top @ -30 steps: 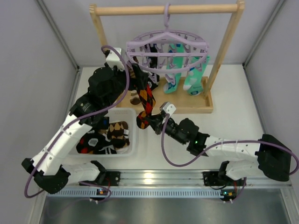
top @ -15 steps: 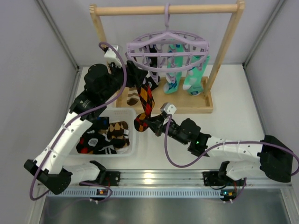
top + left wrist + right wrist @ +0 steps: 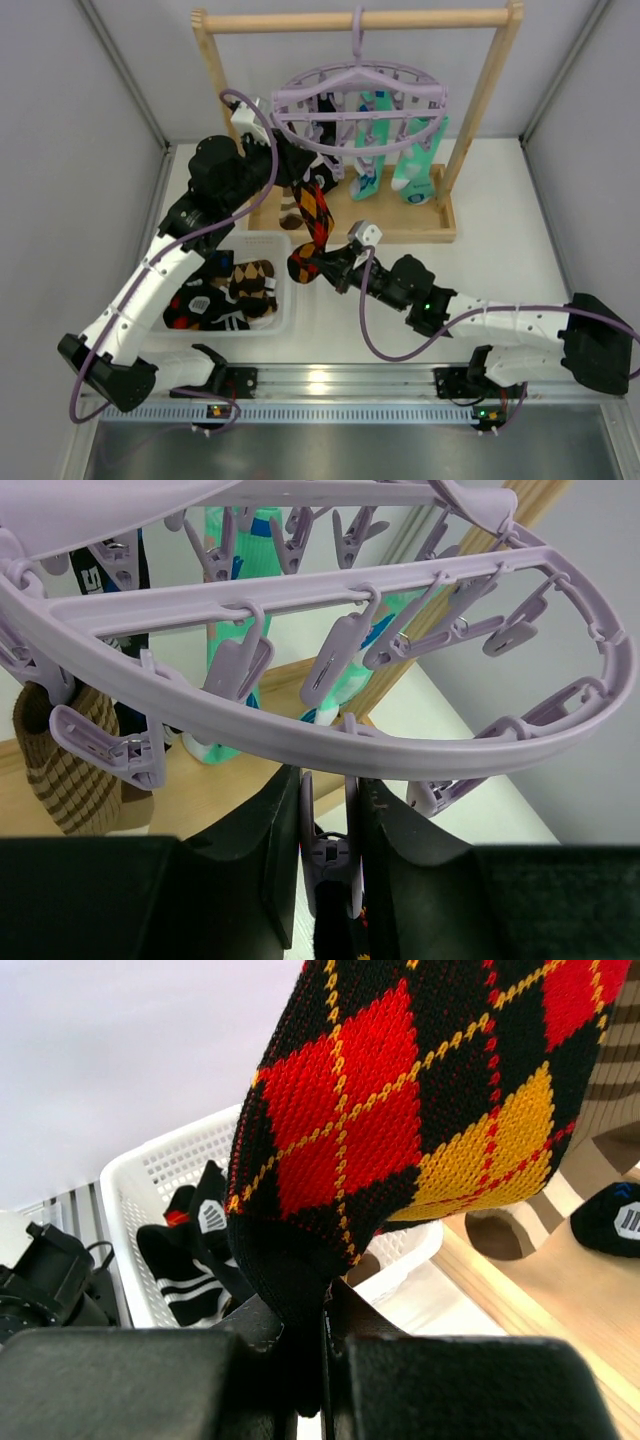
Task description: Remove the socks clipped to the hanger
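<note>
The lavender hanger (image 3: 360,105) hangs by its hook from the wooden rail. A black, red and yellow argyle sock (image 3: 313,215) dangles from a clip (image 3: 333,855) on its outer ring (image 3: 330,725). My left gripper (image 3: 291,160) reaches under that ring, and its jaws press the clip's two tabs (image 3: 330,852). My right gripper (image 3: 322,262) is shut on the argyle sock's (image 3: 400,1110) black toe end (image 3: 318,1350) below. Two teal socks (image 3: 375,150) (image 3: 417,160) still hang clipped at the right. A brown ribbed sock (image 3: 65,765) hangs at the left.
A white bin (image 3: 225,290) holding several dark and argyle socks sits at the left, under the left arm (image 3: 170,1170). The wooden frame (image 3: 480,110) stands on a wooden base (image 3: 420,225) at the back. Grey walls close both sides.
My left gripper has moved in under the ring and closed its jaws onto the clip. The right gripper keeps hold of the sock's toe, shifted slightly.
</note>
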Motion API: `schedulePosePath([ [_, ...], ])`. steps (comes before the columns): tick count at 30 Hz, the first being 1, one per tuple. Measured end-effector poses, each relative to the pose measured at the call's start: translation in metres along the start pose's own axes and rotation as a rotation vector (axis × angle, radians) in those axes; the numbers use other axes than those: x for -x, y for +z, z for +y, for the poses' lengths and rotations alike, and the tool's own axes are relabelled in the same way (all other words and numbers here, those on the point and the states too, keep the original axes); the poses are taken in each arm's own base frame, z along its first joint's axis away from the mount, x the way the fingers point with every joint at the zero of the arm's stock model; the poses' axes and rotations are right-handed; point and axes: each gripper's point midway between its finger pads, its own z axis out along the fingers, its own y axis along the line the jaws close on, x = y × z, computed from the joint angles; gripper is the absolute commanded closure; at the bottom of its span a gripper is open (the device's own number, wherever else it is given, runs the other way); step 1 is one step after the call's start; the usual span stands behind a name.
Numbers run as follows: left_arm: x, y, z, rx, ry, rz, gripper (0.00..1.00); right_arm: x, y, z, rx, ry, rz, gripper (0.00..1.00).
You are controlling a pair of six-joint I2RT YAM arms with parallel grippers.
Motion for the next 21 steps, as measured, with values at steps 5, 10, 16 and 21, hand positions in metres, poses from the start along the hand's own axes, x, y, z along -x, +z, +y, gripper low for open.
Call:
schedulePosePath([
  [5, 0.001, 0.001, -0.001, -0.005, -0.005, -0.005, 0.83, -0.006, -0.004, -0.001, -0.003, -0.001, 0.01, 1.0],
  [10, 0.002, 0.001, -0.001, -0.001, -0.005, -0.009, 0.98, -0.029, -0.021, -0.006, -0.018, 0.011, 0.054, 1.0],
  [16, 0.002, 0.001, 0.001, 0.006, -0.006, -0.011, 0.49, -0.035, -0.043, -0.013, -0.048, 0.027, 0.062, 1.0],
  [21, -0.007, 0.001, 0.013, 0.053, -0.008, -0.004, 0.05, -0.029, -0.048, -0.017, -0.075, 0.026, 0.065, 1.0],
])
